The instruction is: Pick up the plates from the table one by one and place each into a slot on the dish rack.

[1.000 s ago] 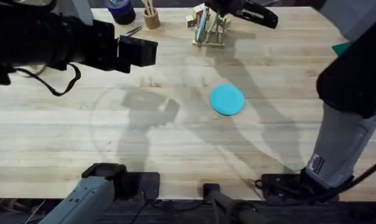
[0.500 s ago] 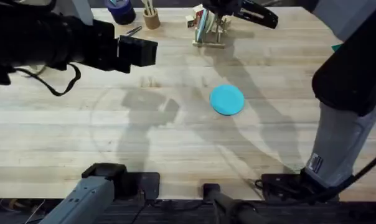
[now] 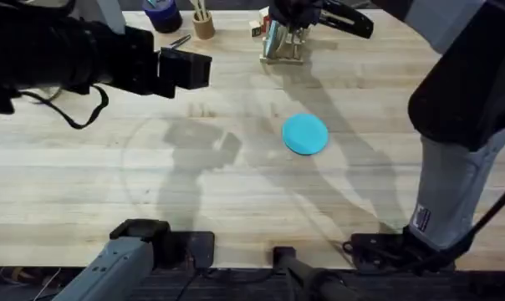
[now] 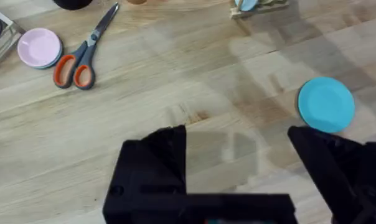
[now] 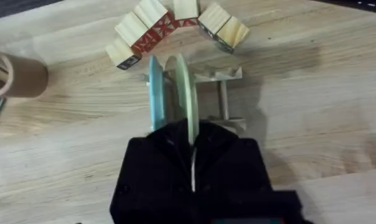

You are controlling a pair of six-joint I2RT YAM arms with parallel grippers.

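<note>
The right gripper (image 5: 193, 163) pinches a cream plate (image 5: 187, 93) on edge between its fingers, lowering it upright into a slot of the dish rack (image 5: 220, 93) at the surface's far edge; a pale blue plate (image 5: 155, 93) stands in the neighbouring slot. The turquoise plate (image 3: 305, 134) lies flat mid-surface (image 3: 236, 201), awaiting pickup. The left gripper (image 4: 238, 180) hovers nearby, fingers spread and empty.

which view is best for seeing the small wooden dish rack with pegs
The right wrist view: the small light wooden dish rack sits close, two plates upright in it. Overhead it is small under the right gripper; the left wrist view crops it.
</note>
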